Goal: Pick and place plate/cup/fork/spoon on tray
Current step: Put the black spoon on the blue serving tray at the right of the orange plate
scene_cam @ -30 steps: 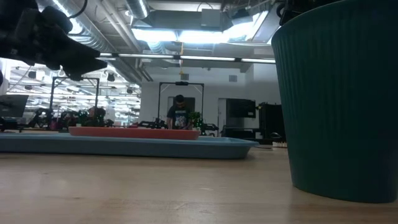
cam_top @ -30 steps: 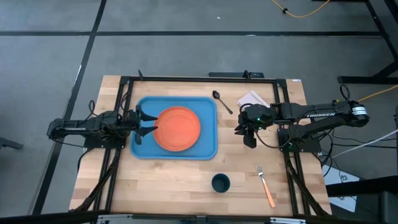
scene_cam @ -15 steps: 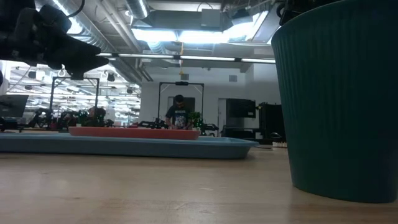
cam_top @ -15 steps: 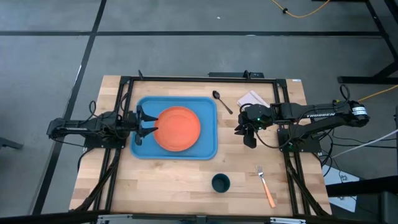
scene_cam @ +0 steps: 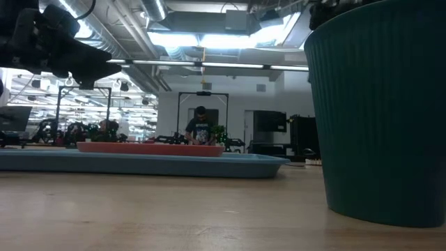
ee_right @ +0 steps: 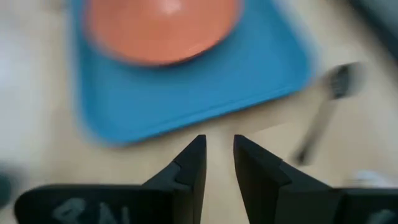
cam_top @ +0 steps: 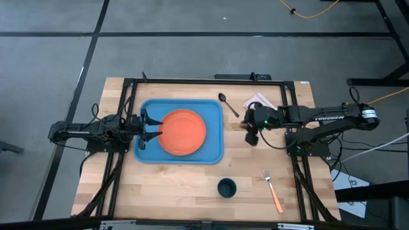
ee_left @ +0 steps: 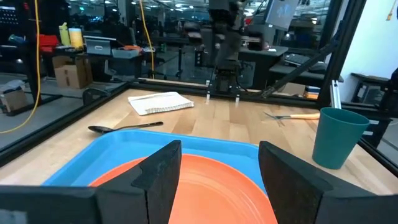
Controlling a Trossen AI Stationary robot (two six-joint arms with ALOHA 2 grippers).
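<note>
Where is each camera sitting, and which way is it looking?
High view: above the table, looking straight down; both arms show, left gripper open at the tray's edge, right gripper over bare wood.
Low view: at table-top height, looking level into the room; the cup looms close, part of an arm upper left.
Left wrist view: on the left arm, looking across the plate; its two open fingers show.
Right wrist view: on the right arm, looking down past its fingers at tray and spoon.
All four share the tray and plate.
</note>
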